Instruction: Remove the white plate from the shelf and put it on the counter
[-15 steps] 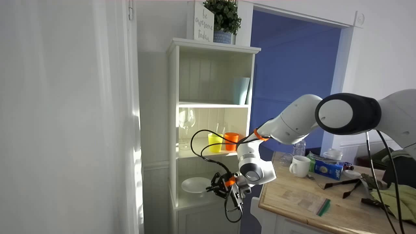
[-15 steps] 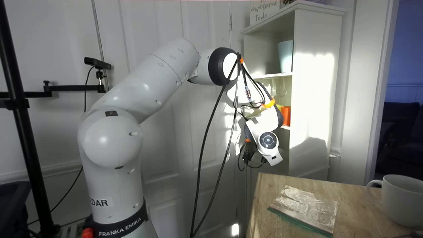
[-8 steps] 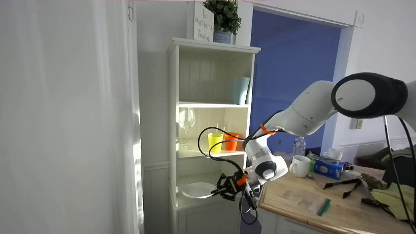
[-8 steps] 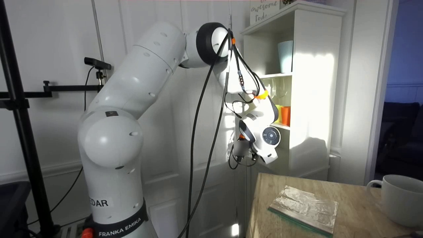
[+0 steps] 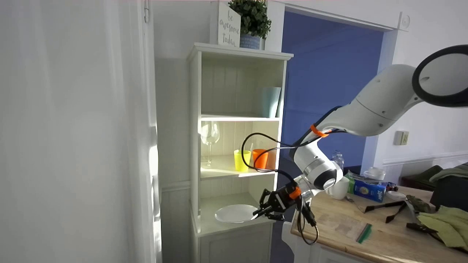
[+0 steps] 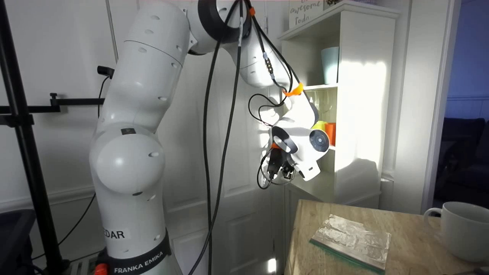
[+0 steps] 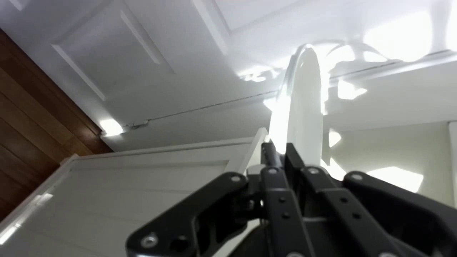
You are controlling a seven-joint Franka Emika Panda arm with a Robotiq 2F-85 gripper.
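Observation:
The round white plate (image 5: 234, 213) is held at its edge by my gripper (image 5: 257, 212), in front of the low compartment of the tall white shelf (image 5: 241, 54). In the wrist view the plate (image 7: 305, 103) stands out edge-on between the two black fingertips (image 7: 280, 151), which are closed round its rim. The shelf (image 6: 363, 99) also shows in an exterior view, where the plate is hidden behind the arm and the fingertips cannot be made out. The tan wooden counter (image 5: 310, 223) lies right of the gripper; it also shows in an exterior view (image 6: 301, 244).
The shelf holds a yellow cup (image 5: 241, 160), an orange cup (image 5: 259, 159), a wine glass (image 5: 210, 135) and a light blue cup (image 5: 270, 102). On the counter are a plastic bag (image 6: 353, 240), a white mug (image 6: 464, 231), a blue packet (image 5: 368, 190) and black-handled utensils (image 5: 384, 207).
My gripper has taken hold of the plate. Arm and plate have moved away from the shelf, rightward in an exterior view, toward the counter. The upper arm has risen and drawn back.

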